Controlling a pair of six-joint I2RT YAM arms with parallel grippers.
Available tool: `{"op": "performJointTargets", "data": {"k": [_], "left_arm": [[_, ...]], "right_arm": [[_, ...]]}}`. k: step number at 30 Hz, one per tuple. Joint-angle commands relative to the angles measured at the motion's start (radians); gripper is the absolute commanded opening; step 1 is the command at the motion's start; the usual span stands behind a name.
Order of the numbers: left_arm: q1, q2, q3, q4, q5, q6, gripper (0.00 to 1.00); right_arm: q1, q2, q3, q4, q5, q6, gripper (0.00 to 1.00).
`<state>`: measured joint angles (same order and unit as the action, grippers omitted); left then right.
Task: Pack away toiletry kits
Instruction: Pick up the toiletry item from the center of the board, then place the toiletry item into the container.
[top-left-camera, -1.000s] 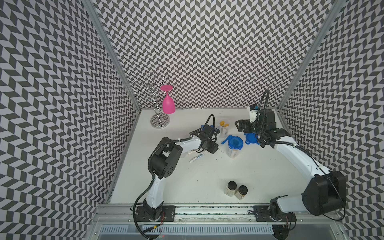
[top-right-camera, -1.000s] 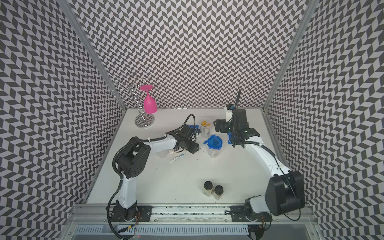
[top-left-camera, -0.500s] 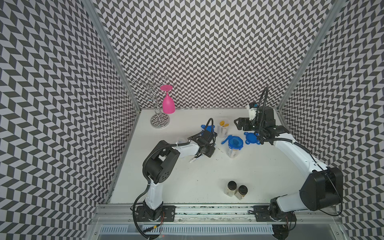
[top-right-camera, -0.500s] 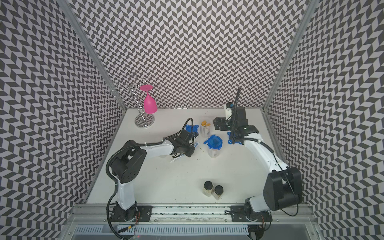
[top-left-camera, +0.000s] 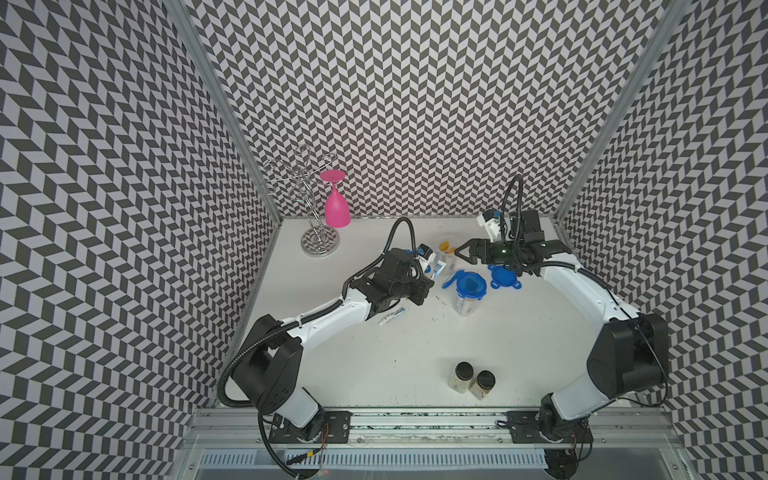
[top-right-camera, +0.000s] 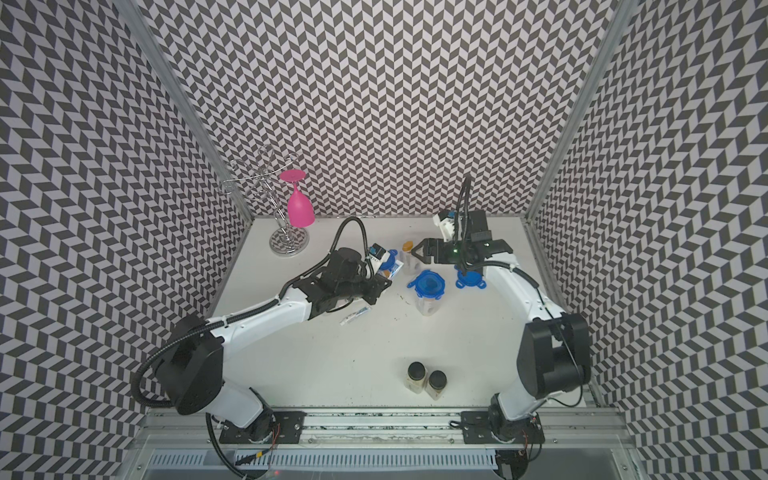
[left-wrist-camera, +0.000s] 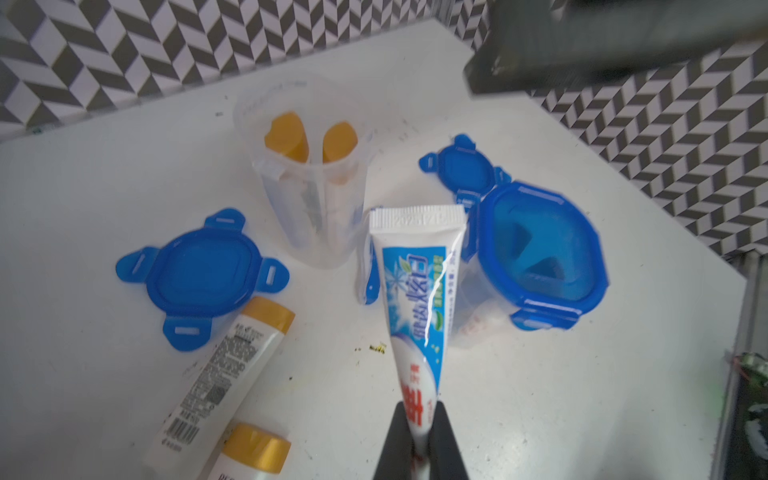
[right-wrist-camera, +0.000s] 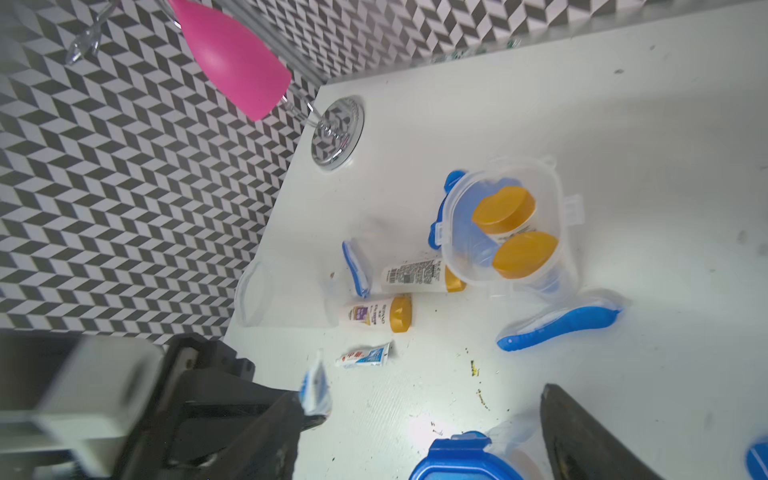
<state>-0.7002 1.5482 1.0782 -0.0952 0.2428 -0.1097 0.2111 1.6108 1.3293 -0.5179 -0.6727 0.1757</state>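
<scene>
The patterned walls are the biggest thing in both top views. The left arm (top-left-camera: 324, 320) reaches across the white table and hides some of the small things from above.

The left gripper (left-wrist-camera: 419, 409) is squeezed tight on a toothpaste tube (left-wrist-camera: 417, 291). The tube is held up off the table, in front of the tubs. The end in the grip is cut off at the picture's edge.

The right gripper (top-left-camera: 460, 252) hangs near the open tub (left-wrist-camera: 303, 237) with its jaws wide apart and nothing in them. Its wrist view shows two dark fingers (right-wrist-camera: 582, 440), cut off at the edge.

The open tub stands upright with two gold-capped bottles inside. Beside it, the shut tub (top-left-camera: 465, 305) has its blue lid on. Something blue shows through the lid, but it is too blurry to name.

A third tub (right-wrist-camera: 286, 295) lies on its side near the wall. It is clear and hard to see.

A loose lid (left-wrist-camera: 199, 276) lies flat on the table. A second lid (left-wrist-camera: 461, 166) is partly hidden behind the shut tub.

Two more bottles lie near the loose lid. One bottle (left-wrist-camera: 220, 374) touches it, and the other (left-wrist-camera: 253, 453) is cut off.

A second tube (right-wrist-camera: 363, 357) lies flat nearby. A blue toothbrush (right-wrist-camera: 557, 324) lies beside the open tub.
</scene>
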Motion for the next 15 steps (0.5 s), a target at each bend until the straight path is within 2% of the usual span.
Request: {"op": "performJointTargets", "data": {"k": [1,8,15], "left_arm": [[-0.004,0.016,0.028,0.063,0.047,-0.025,0.00],[-0.004,0.041,0.071,0.077,0.047,-0.021,0.00],[-0.003,0.043,0.059,0.076,0.033,-0.022,0.00]], "right_arm": [[0.035,0.022,0.043,-0.029,-0.117,-0.049,0.87],[0.097,0.037,0.058,-0.003,-0.133,-0.052,0.86],[0.098,0.031,0.068,-0.017,-0.103,-0.051,0.85]]}}
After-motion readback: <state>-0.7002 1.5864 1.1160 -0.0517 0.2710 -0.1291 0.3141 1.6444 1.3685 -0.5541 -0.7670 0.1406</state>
